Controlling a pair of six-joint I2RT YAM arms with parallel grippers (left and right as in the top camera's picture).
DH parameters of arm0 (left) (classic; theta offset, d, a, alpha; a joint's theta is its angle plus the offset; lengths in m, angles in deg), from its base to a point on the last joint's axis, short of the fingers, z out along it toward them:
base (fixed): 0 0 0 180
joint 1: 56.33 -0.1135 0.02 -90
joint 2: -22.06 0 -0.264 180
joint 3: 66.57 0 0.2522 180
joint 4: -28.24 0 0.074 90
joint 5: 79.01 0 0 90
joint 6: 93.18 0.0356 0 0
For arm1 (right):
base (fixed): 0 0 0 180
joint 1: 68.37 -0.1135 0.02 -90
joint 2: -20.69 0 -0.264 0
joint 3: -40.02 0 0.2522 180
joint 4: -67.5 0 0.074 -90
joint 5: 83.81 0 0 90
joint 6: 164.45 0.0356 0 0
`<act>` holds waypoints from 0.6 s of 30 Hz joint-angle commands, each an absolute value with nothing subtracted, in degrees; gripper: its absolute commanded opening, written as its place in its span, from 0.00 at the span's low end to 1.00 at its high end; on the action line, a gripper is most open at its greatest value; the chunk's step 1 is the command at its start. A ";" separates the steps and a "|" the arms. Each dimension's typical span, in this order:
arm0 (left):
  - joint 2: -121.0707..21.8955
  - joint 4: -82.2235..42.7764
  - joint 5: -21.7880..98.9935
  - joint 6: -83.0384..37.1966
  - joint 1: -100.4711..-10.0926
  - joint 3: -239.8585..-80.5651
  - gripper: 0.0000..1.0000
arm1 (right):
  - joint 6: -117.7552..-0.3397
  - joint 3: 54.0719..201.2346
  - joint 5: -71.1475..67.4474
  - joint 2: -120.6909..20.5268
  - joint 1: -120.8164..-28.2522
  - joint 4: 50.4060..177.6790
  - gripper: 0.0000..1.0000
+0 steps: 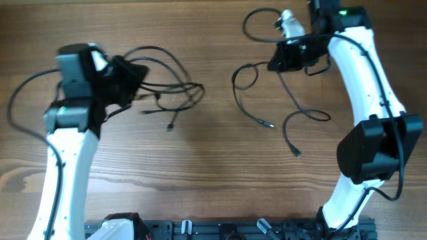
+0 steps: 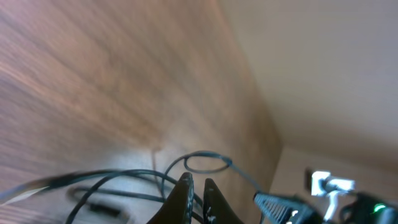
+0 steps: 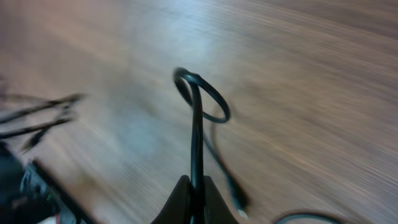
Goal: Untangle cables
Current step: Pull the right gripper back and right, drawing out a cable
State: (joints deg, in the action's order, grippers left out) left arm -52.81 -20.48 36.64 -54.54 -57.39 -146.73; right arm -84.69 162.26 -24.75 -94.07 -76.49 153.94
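While left gripper [image 2: 196, 185] pinches tangled cables [image 2: 112, 177], right gripper [image 3: 196, 184] clamps looped cable [image 3: 196, 143].

White left arm [image 1: 67, 160] and right arm [image 1: 365, 67], jointed in black and trailed by black wires [image 1: 20, 93], rise from a black base rail [image 1: 220, 230] at bottom of frame; left gripper [image 2: 197, 183] and right gripper [image 3: 194, 182] are black.

Saw a table [image 1: 200, 180] of brown wood grain, smooth, with a soft satin sheen. Noted the cables [image 3: 196, 143] as thin black rubbery cord, slightly glossy, with small plug ends [image 1: 269, 124] silvery, perhaps metal. Found the arm shells [image 1: 67, 173] white, smooth, glossy plastic, and the joint housings [image 1: 375, 150] black and matt. Took the right gripper [image 3: 196, 198] for dark matt plastic, though blurred.
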 commanded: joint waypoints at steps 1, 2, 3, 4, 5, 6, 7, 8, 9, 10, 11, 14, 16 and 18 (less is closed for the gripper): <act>-58.12 -21.26 39.04 -52.96 -51.45 -146.77 0.04 | -85.78 162.85 -28.18 -88.60 -79.40 152.54 0.04; -59.89 -22.36 39.06 -53.18 -50.40 -146.77 0.04 | -84.38 162.85 -27.91 -86.42 -79.46 151.32 0.04; -61.42 -23.89 39.06 -53.16 -49.59 -146.77 0.04 | -81.14 162.85 -25.69 -83.14 -79.42 149.40 0.04; -62.82 -25.37 38.97 -53.14 -49.00 -146.77 0.04 | -77.36 162.85 -20.64 -80.02 -79.38 147.30 0.04; -64.09 -26.34 38.45 -53.12 -48.65 -146.77 0.04 | -74.15 162.85 -12.96 -76.80 -79.40 145.22 0.04; -65.36 -27.21 37.55 -53.09 -48.45 -146.77 0.04 | -72.01 162.85 -5.80 -73.55 -79.40 143.49 0.04; -66.28 -27.23 37.53 -53.09 -48.34 -146.77 0.04 | -71.24 162.85 -3.41 -70.94 -79.40 142.14 0.04; -66.91 -27.12 37.53 -53.09 -48.08 -146.77 0.04 | -71.57 162.85 -4.16 -69.09 -79.40 140.98 0.04; -67.24 -26.60 37.42 -52.85 -47.60 -146.77 0.04 | -73.34 162.85 -7.76 -67.36 -79.57 140.13 0.04; -67.32 -26.23 37.25 -52.88 -47.12 -146.77 0.04 | -74.76 162.85 -11.00 -66.55 -79.88 140.09 0.04; -67.43 -25.53 36.85 -52.88 -46.27 -146.77 0.04 | -75.13 162.85 -13.97 -65.68 -80.47 140.85 0.04; -67.43 -25.33 34.62 -52.90 -44.65 -146.77 1.00 | -75.88 162.85 -17.36 -65.72 -82.44 144.00 0.04; -67.39 -25.37 34.62 -52.88 -44.67 -146.77 1.00 | -75.94 162.85 -21.27 -65.72 -84.21 144.83 0.04; -65.88 -21.77 40.20 -42.73 -44.65 -146.94 0.95 | -75.77 162.85 -21.77 -65.79 -86.48 145.20 0.04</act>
State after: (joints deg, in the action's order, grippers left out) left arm -67.19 -25.09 35.63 -52.70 -44.69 -146.70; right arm -74.98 162.35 -17.86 -65.61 -84.25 144.92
